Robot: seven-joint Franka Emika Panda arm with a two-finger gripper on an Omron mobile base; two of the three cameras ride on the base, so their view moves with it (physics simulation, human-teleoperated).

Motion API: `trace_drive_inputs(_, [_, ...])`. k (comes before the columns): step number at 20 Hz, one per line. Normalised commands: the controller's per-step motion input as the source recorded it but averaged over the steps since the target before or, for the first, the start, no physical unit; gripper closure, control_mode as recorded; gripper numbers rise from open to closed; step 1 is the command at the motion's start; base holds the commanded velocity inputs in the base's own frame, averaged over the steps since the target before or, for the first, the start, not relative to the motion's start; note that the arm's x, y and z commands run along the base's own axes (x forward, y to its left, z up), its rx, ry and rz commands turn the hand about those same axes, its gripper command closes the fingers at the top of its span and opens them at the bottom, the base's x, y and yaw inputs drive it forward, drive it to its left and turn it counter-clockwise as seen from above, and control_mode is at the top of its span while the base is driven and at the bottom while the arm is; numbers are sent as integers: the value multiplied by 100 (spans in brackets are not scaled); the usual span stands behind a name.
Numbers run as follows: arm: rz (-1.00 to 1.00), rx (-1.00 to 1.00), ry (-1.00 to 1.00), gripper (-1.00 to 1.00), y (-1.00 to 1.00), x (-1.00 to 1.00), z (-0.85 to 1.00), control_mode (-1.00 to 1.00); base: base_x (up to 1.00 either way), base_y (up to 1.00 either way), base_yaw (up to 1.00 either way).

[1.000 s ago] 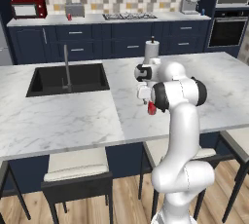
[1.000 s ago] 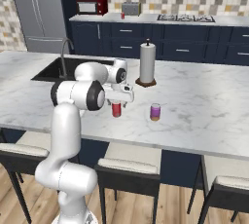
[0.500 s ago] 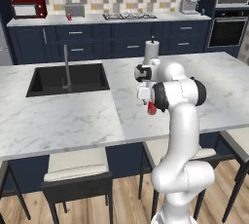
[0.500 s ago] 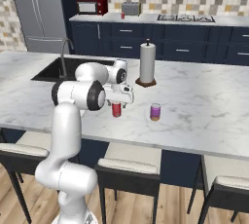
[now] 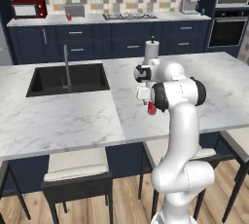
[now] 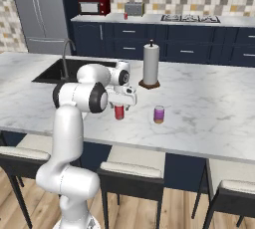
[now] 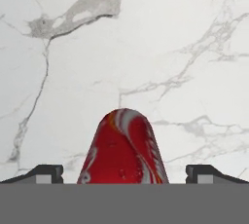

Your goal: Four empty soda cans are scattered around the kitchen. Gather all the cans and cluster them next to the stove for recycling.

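A red soda can [image 6: 119, 112] stands upright on the white marble island, also seen as red soda can [image 5: 151, 108] behind my forearm. My gripper [image 6: 119, 104] hangs straight down over it, open. In the hand view the can [image 7: 124, 150] rises between the two wide-apart fingertips [image 7: 46, 173], with gaps on both sides. A purple can [image 6: 159, 114] stands on the island just right of the red one. Another small red can [image 6: 125, 16] sits on the back counter beside the toaster. The black stove [image 6: 190, 18] lies further along that back counter.
A tall paper-towel roll [image 6: 150, 66] stands behind the cans on the island. The black sink [image 5: 68, 78] with its faucet is to the left. A red microwave [image 5: 29, 9] sits on the back counter. Stools [image 6: 132, 171] line the island's near edge.
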Motion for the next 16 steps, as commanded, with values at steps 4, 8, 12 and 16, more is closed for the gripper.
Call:
trace_drive_inputs(4, [-5,0,0,-100,2,-4,-1,-100,0,0,0])
trace_drive_inputs(8, [-5,0,0,-100,0,-4,-3,-100,0,0,0])
trace_drive_inputs(12, [-5,0,0,-100,0,-5,-4,-100,0,0,0])
trace_drive_inputs(16, [-5,0,0,-100,0,-6,-1,-100,0,0,0])
